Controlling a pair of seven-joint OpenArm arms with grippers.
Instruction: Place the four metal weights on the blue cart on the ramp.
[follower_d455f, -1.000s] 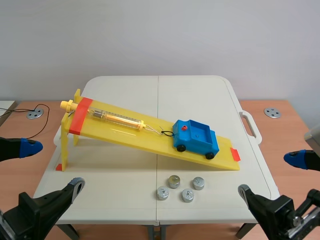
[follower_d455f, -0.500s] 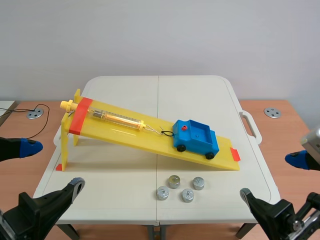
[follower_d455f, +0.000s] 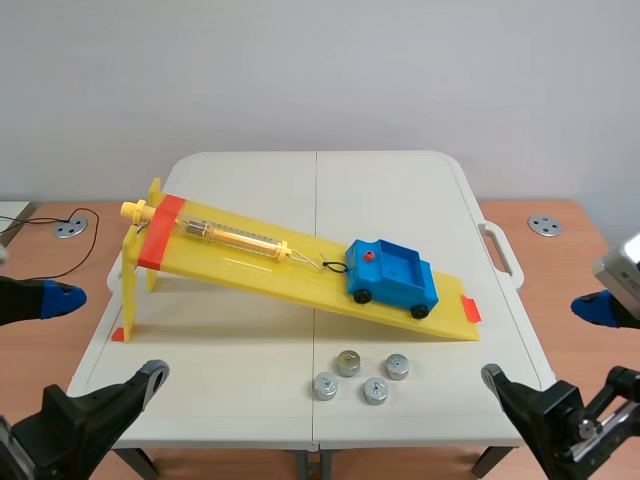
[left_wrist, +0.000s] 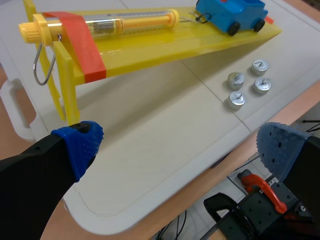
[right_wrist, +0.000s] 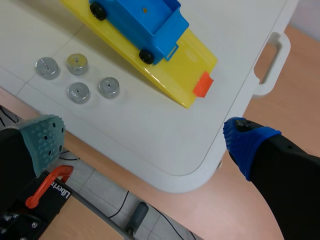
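A blue cart (follower_d455f: 392, 277) with an empty bed rests low on the yellow ramp (follower_d455f: 250, 268), hooked to a clear spring scale (follower_d455f: 232, 237). Several metal weights (follower_d455f: 361, 376) lie in a cluster on the white table (follower_d455f: 250, 350) in front of the ramp's lower end. My left gripper (follower_d455f: 95, 340) is open at the table's near left corner, far from the weights (left_wrist: 247, 82). My right gripper (follower_d455f: 548, 345) is open over the near right corner, with the weights (right_wrist: 77, 77) and the cart (right_wrist: 142, 22) ahead of it. Both grippers (left_wrist: 177, 147) (right_wrist: 145, 137) hold nothing.
The ramp's raised end stands on yellow legs (follower_d455f: 130, 290) at the left. A table handle (follower_d455f: 500, 250) sticks out on the right edge. Round metal discs (follower_d455f: 70, 228) (follower_d455f: 545, 225) and a black cable (follower_d455f: 60, 262) lie on the wooden desk beside the table.
The right arm has drifted slightly outward to the right and the left arm has sunk a little. Cart and weights have not moved.
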